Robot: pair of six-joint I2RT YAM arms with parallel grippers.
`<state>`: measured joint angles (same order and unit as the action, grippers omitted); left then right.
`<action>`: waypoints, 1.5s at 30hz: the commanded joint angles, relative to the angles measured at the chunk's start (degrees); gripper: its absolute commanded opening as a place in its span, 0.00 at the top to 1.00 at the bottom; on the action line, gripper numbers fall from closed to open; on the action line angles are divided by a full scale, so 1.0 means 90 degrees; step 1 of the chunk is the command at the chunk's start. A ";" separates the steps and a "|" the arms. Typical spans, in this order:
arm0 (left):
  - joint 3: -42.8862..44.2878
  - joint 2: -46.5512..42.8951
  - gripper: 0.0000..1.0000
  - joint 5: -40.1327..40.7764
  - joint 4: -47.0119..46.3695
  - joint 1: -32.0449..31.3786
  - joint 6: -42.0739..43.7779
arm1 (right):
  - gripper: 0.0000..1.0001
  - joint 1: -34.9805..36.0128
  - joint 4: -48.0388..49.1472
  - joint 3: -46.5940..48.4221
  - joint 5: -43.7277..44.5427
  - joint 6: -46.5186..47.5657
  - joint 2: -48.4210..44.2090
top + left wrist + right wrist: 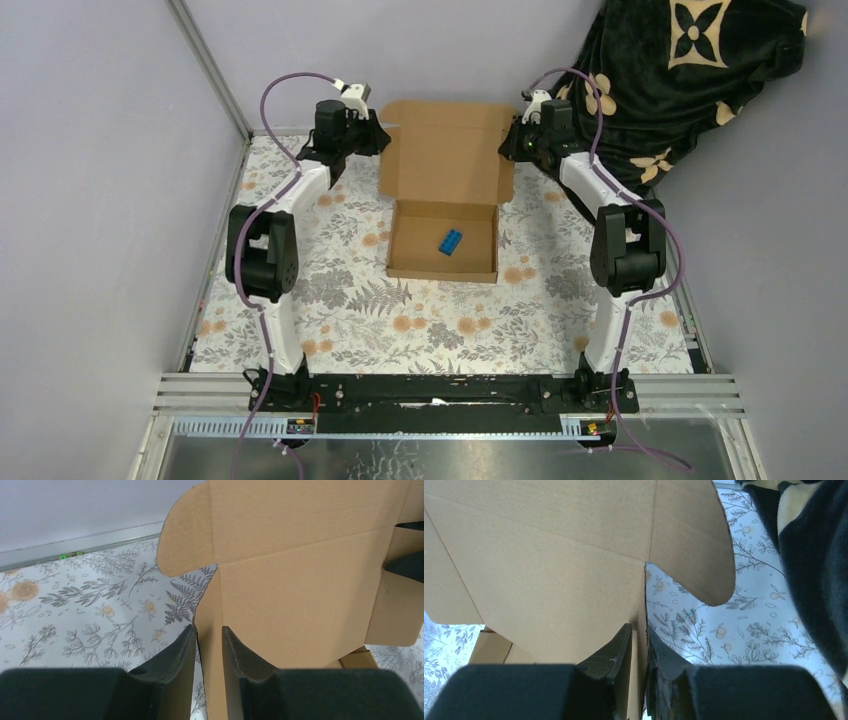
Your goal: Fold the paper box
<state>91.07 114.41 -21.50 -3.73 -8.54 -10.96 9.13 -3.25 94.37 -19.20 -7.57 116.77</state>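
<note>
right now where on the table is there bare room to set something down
The floral mat between the paper box and the black base rail is the widest bare patch. Narrower strips flank the box. Crowded far back: left claw and right claw pinch the lid, blanket beside.

Cropped, covered, small

Both wrist views cut the paper box [300,580] off at their edges, and its raised lid hides most of its base. The blue object [449,241] inside is a small toy brick. The dark cloth [690,100] runs past the top edge.
</note>
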 commanded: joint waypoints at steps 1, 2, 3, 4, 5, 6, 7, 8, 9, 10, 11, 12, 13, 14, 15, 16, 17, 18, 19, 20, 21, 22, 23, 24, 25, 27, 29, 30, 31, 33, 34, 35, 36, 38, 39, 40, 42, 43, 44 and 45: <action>-0.0561 -0.0557 0.70 0.0489 -0.0756 -0.0106 0.0045 | 0.79 0.0207 0.0404 -0.0407 0.0483 0.0275 -0.0803; -0.0711 -0.0672 0.70 0.0560 -0.0849 -0.0121 0.0046 | 0.79 0.0242 0.0520 -0.0544 0.0564 0.0304 -0.0947; -0.0907 -0.0795 0.70 0.0613 -0.0922 -0.0150 0.0037 | 0.79 0.0267 0.0589 -0.0674 0.0650 0.0348 -0.1062; -0.1059 -0.0903 0.70 0.0668 -0.0987 -0.0175 0.0036 | 0.79 0.0290 0.0642 -0.0823 0.0701 0.0360 -0.1163; -0.1204 -0.1018 0.70 0.0741 -0.1050 -0.0199 0.0039 | 0.79 0.0317 0.0705 -0.0974 0.0743 0.0376 -0.1280; -0.1348 -0.1112 0.71 0.0787 -0.1124 -0.0224 0.0038 | 0.79 0.0339 0.0770 -0.1115 0.0799 0.0398 -0.1387; -0.1497 -0.1229 0.71 0.0842 -0.1207 -0.0253 0.0032 | 0.79 0.0359 0.0833 -0.1267 0.0822 0.0410 -0.1487; -0.1615 -0.1328 0.71 0.0894 -0.1245 -0.0289 0.0028 | 0.78 0.0378 0.0892 -0.1392 0.0845 0.0430 -0.1581; -0.1733 -0.1420 0.71 0.0944 -0.1283 -0.0318 0.0022 | 0.78 0.0405 0.0940 -0.1536 0.0892 0.0438 -0.1675; -0.1834 -0.1507 0.71 0.0968 -0.1307 -0.0350 0.0009 | 0.78 0.0433 0.0996 -0.1685 0.0930 0.0463 -0.1787; -0.1935 -0.1590 0.71 0.1000 -0.1318 -0.0379 -0.0001 | 0.78 0.0451 0.1077 -0.1884 0.0938 0.0469 -0.1890; -0.2028 -0.1672 0.71 0.1033 -0.1328 -0.0409 -0.0003 | 0.78 0.0480 0.1155 -0.2043 0.0970 0.0479 -0.1995; -0.2115 -0.1744 0.71 0.1070 -0.1333 -0.0438 -0.0003 | 0.78 0.0510 0.1235 -0.2190 0.1000 0.0498 -0.2106; -0.2202 -0.1826 0.71 0.1102 -0.1339 -0.0468 -0.0003 | 0.78 0.0539 0.1302 -0.2328 0.1034 0.0521 -0.2202; -0.2284 -0.1912 0.71 0.1123 -0.1350 -0.0486 0.0007 | 0.78 0.0567 0.1345 -0.2434 0.1052 0.0550 -0.2294; -0.2375 -0.1984 0.71 0.1160 -0.1358 -0.0503 0.0007 | 0.78 0.0597 0.1376 -0.2526 0.1067 0.0590 -0.2367; -0.2465 -0.2072 0.70 0.1180 -0.1393 -0.0504 0.0012 | 0.78 0.0627 0.1406 -0.2623 0.1085 0.0634 -0.2444; -0.2540 -0.2138 0.68 0.1178 -0.1441 -0.0515 0.0008 | 0.78 0.0654 0.1418 -0.2702 0.1091 0.0665 -0.2514; -0.2600 -0.2196 0.67 0.1178 -0.1450 -0.0510 0.0029 | 0.78 0.0678 0.1425 -0.2762 0.1102 0.0686 -0.2575; -0.2651 -0.2275 0.64 0.1174 -0.1438 -0.0516 0.0056 | 0.78 0.0708 0.1420 -0.2819 0.1096 0.0710 -0.2647; -0.2665 -0.2307 0.62 0.1142 -0.1419 -0.0508 0.0092 | 0.78 0.0734 0.1411 -0.2871 0.1107 0.0742 -0.2704; -0.2662 -0.2367 0.60 0.1103 -0.1395 -0.0508 0.0140 | 0.78 0.0766 0.1393 -0.2915 0.1125 0.0778 -0.2752; -0.2641 -0.2399 0.59 0.1088 -0.1348 -0.0502 0.0177 | 0.78 0.0799 0.1387 -0.2964 0.1148 0.0808 -0.2804; -0.2607 -0.2431 0.58 0.1064 -0.1287 -0.0501 0.0211 | 0.78 0.0824 0.1381 -0.3011 0.1190 0.0812 -0.2851; -0.2571 -0.2456 0.57 0.1024 -0.1218 -0.0490 0.0241 | 0.78 0.0842 0.1363 -0.3051 0.1221 0.0812 -0.2902; -0.2506 -0.2500 0.55 0.0901 -0.1108 -0.0452 0.0281 | 0.78 0.0891 0.1352 -0.3137 0.1283 0.0949 -0.3014; -0.2448 -0.2529 0.54 0.0814 -0.0985 -0.0401 0.0321 | 0.78 0.0918 0.1357 -0.3233 0.1356 0.1036 -0.3124; -0.2418 -0.2539 0.54 0.0749 -0.0936 -0.0369 0.0327 | 0.78 0.0935 0.1356 -0.3276 0.1384 0.1058 -0.3180; -0.2388 -0.2545 0.53 0.0703 -0.0880 -0.0348 0.0350 | 0.78 0.0939 0.1349 -0.3306 0.1399 0.1075 -0.3230; -0.2351 -0.2563 0.53 0.0659 -0.0798 -0.0314 0.0422 | 0.78 0.0957 0.1337 -0.3362 0.1451 0.1127 -0.3305; -0.2335 -0.2553 0.53 0.0613 -0.0771 -0.0300 0.0447 | 0.78 0.0961 0.1332 -0.3386 0.1459 0.1153 -0.3336; -0.2301 -0.2547 0.53 0.0578 -0.0755 -0.0286 0.0478 | 0.78 0.0977 0.1323 -0.3406 0.1468 0.1172 -0.3358; -0.2271 -0.2527 0.53 0.0556 -0.0733 -0.0269 0.0492 | 0.78 0.0985 0.1327 -0.3427 0.1485 0.1190 -0.3385; -0.2169 -0.2480 0.53 0.0398 -0.0698 -0.0226 0.0521 | 0.78 0.1002 0.1327 -0.3469 0.1492 0.1200 -0.3408; -0.2095 -0.2443 0.53 0.0348 -0.0648 -0.0216 0.0539 | 0.78 0.1017 0.1327 -0.3486 0.1497 0.1198 -0.3413; -0.2010 -0.2403 0.53 0.0323 -0.0578 -0.0206 0.0582 | 0.78 0.1031 0.1327 -0.3500 0.1507 0.1202 -0.3421; -0.1863 -0.2338 0.53 0.0260 -0.0488 -0.0186 0.0654 | 0.78 0.1063 0.1327 -0.3535 0.1527 0.1231 -0.3433; -0.1804 -0.2315 0.53 0.0234 -0.0447 -0.0180 0.0681 | 0.78 0.1086 0.1327 -0.3546 0.1535 0.1237 -0.3433; -0.1754 -0.2299 0.53 0.0165 -0.0424 -0.0170 0.0708 | 0.78 0.1102 0.1320 -0.3556 0.1563 0.1249 -0.3434; -0.1716 -0.2297 0.53 0.0109 -0.0410 -0.0166 0.0723 | 0.78 0.1113 0.1327 -0.3569 0.1574 0.1252 -0.3434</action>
<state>72.47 93.17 -17.63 -7.90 -10.61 -6.79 17.96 6.37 62.74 -6.46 2.39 88.42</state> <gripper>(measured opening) 0.468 0.218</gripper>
